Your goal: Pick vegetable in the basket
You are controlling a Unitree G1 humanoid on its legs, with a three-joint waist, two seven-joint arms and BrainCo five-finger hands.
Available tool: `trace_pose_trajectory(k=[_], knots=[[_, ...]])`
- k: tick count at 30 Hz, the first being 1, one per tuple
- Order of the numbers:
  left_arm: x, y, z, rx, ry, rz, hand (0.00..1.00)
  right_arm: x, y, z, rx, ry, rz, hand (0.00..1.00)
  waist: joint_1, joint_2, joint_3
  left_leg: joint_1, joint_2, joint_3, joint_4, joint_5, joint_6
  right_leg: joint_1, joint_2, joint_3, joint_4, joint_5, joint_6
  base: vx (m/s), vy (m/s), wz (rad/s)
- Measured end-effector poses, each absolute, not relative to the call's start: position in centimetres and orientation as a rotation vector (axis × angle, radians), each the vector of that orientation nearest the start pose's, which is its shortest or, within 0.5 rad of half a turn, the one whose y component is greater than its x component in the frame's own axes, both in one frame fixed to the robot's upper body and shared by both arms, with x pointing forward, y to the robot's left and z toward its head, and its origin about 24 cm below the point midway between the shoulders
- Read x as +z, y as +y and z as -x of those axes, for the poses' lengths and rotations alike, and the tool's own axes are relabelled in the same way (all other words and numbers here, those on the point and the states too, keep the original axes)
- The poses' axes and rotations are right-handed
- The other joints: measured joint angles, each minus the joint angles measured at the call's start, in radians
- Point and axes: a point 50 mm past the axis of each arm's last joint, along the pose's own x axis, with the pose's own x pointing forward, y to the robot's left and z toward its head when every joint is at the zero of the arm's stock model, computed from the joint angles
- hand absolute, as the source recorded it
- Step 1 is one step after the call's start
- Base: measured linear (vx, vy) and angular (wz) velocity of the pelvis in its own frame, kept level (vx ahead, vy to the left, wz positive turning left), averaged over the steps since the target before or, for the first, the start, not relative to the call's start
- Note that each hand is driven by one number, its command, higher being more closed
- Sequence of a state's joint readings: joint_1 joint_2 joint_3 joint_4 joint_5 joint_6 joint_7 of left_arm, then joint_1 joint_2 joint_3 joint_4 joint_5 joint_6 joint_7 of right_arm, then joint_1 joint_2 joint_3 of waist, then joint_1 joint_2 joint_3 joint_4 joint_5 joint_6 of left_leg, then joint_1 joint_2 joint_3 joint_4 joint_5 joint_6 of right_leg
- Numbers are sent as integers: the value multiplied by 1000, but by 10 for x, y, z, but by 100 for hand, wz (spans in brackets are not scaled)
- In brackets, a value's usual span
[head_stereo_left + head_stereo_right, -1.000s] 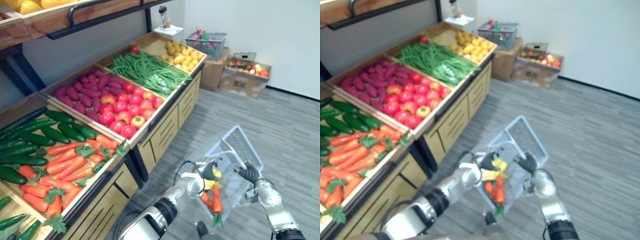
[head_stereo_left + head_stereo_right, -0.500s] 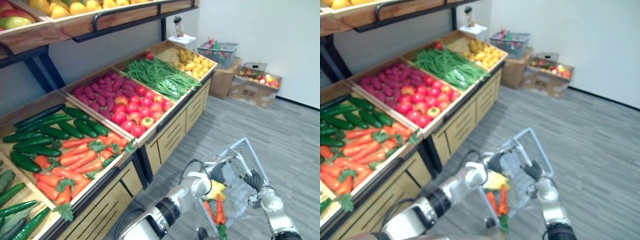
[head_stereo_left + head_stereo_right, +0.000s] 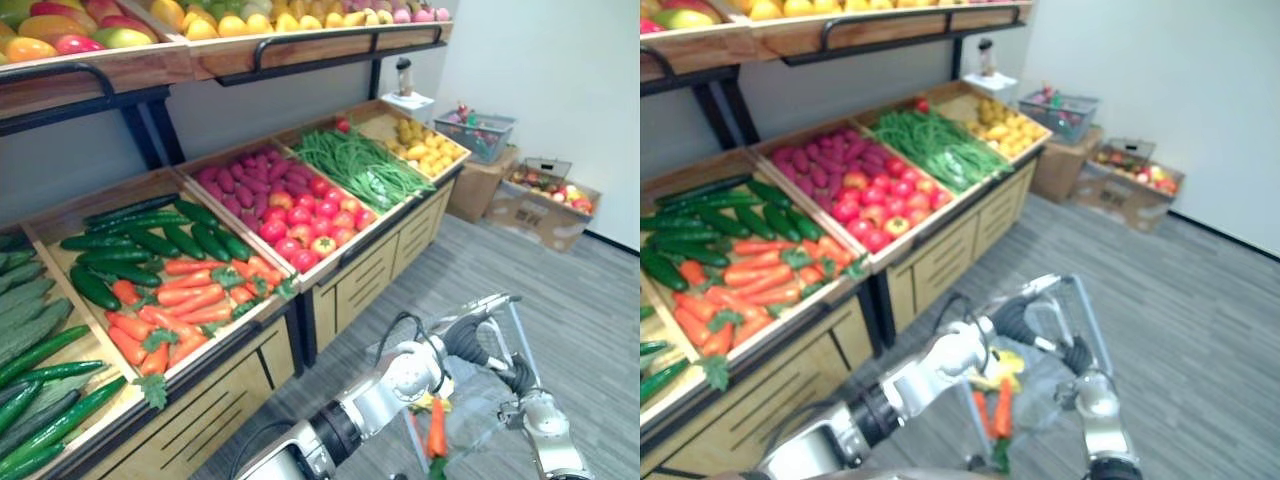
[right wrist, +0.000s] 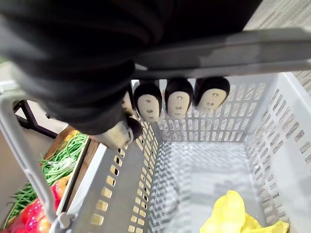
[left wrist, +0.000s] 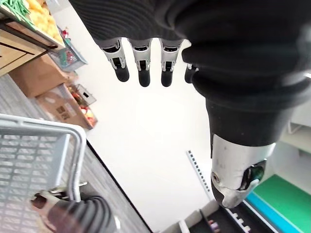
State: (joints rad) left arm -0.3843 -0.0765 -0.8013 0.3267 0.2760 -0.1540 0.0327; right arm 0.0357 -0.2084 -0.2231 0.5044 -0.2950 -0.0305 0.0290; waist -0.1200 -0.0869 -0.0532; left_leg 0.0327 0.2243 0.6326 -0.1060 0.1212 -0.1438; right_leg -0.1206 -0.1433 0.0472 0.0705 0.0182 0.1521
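A: While the right hand point(image 4: 165, 99) has its fingers curled round the grey handle point(image 4: 218, 46) of the basket point(image 4: 272, 126), what is the left hand doing?

B: The left hand point(image 3: 462, 340) is raised above the basket. Its wrist view shows the fingers point(image 5: 141, 68) straight, the thumb point(image 5: 238, 179) apart from them, and nothing between. Relaxed and empty.

A: And the vegetable?

B: It is inside the basket. An orange carrot point(image 3: 436, 432) stands roughly upright at the basket's low end, green top down. The right eye view shows a second carrot point(image 3: 981, 410) just beside it. A yellow item point(image 4: 228, 218) lies on the basket floor near one wall. Cannot tell what it is.

A: Does the left hand touch any of that?

B: No. The hand is above the basket, clear of everything in it.

A: Basket level?

B: No, it hangs tilted from the right hand, over grey plank floor point(image 3: 590, 290).

A: Surroundings, quickly.

B: A wooden stand point(image 3: 370, 270) runs along the robot's left with crates in a row: cucumbers point(image 3: 140, 245), loose carrots point(image 3: 190, 298), tomatoes point(image 3: 305, 225) with purple tubers point(image 3: 245, 172) behind them, green beans point(image 3: 360, 165), then yellow produce point(image 3: 430, 150) at the far end. An upper shelf point(image 3: 150, 65) carries fruit point(image 3: 240, 20). A cardboard box point(image 3: 545, 210) of produce sits by the white wall, with a grey bin point(image 3: 482, 130) on another box near it.
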Motion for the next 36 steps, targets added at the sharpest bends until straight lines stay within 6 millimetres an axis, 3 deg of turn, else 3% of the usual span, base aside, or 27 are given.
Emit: trace_pose_trajectory(k=[8,11,17,20,24,28,32,36], knots=[[79,-51,-209,-972,-400,-323,0,-78,-277,-182,-291,648,373,100,41,-2,0,-18,4,-48,0,4,4,21,-2,-48,-12,-3,-2,42,-15,16],[80,-42,-202,-1001,-405,-305,0,-83,-283,-176,-329,681,354,100,43,-2,1,-34,4,-72,0,9,5,22,-4,-71,-16,-4,-3,17,-12,21],[89,-6,-182,-1033,-404,-183,0,-102,-293,-156,-440,795,264,100,50,-2,1,-56,1,-121,0,15,4,33,-7,-106,-25,-15,1,19,-8,20],[93,21,-184,-935,-383,-96,0,-113,-294,-146,-460,865,228,100,48,1,2,-74,-5,-155,0,19,8,41,-11,-129,-37,-19,3,23,-2,30],[85,78,-194,-652,-311,-62,0,-123,-296,-131,-502,940,185,100,50,9,9,-106,-25,-216,0,25,15,61,-18,-180,-60,-18,5,35,3,38],[60,134,-199,-381,-195,-185,0,-125,-296,-125,-517,956,185,100,68,14,25,-109,-42,-262,0,23,17,83,-31,-228,-56,-38,7,40,16,35],[-5,207,-188,-80,125,-494,0,-127,-294,-119,-490,942,213,100,76,18,34,-117,-63,-324,0,16,27,115,-48,-292,-52,-70,4,63,13,43],[-60,249,-158,92,426,-633,0,-130,-287,-114,-475,938,206,100,99,15,37,-117,-75,-352,0,10,28,139,-56,-327,-54,-82,0,89,-2,26]])
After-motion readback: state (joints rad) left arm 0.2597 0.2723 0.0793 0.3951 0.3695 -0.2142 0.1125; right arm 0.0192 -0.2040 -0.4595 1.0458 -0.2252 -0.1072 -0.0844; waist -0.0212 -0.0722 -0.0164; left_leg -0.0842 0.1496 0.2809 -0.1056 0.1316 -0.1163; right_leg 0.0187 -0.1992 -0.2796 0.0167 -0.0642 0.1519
